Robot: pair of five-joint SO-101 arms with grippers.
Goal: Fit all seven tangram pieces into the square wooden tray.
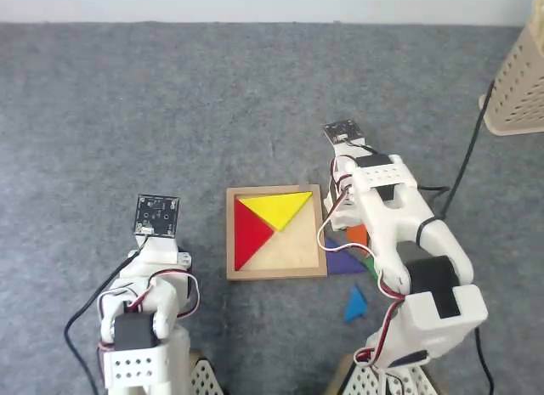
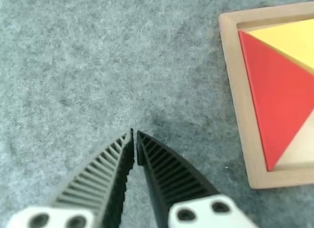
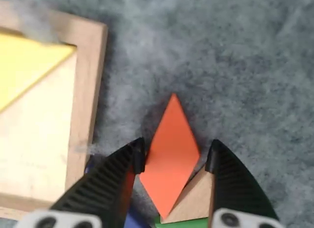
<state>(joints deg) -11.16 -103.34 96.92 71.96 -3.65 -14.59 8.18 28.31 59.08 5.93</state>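
1. Grey felt covers the table, and a pale perforated basket (image 1: 518,72) stands at its far right corner.
2. I see the square wooden tray (image 1: 276,274) near the middle of the table. The yellow triangle (image 1: 279,208) lies against its far rim and the red triangle (image 1: 250,234) against its left rim. The rest of the floor is bare wood, so I judge five pieces are yet to go in.
3. My right gripper (image 3: 176,147) hangs just outside the tray's right rim. Its fingers are apart, one on each side of the orange piece (image 3: 170,157), and not clamped as far as I can tell.
4. That orange piece touches a plain wooden piece (image 3: 196,201), with a green piece (image 3: 181,221) and a purple piece (image 1: 342,261) crowded just beside them. The blue triangle (image 1: 355,304) lies apart, nearer the table's front edge.
5. My left gripper (image 2: 134,137) sits over bare felt left of the tray, fingers pressed together and holding nothing.
6. Risks as I judge them:
   - The fingers would close on the orange piece's opposite corners, so it may twist or squirt out.
   - Its crowded neighbours may be dragged along.
   - The finger nearest the tray could catch the rim, shoving the tray and unseating the two triangles.
7. I can read no brand, label or writing anywhere.
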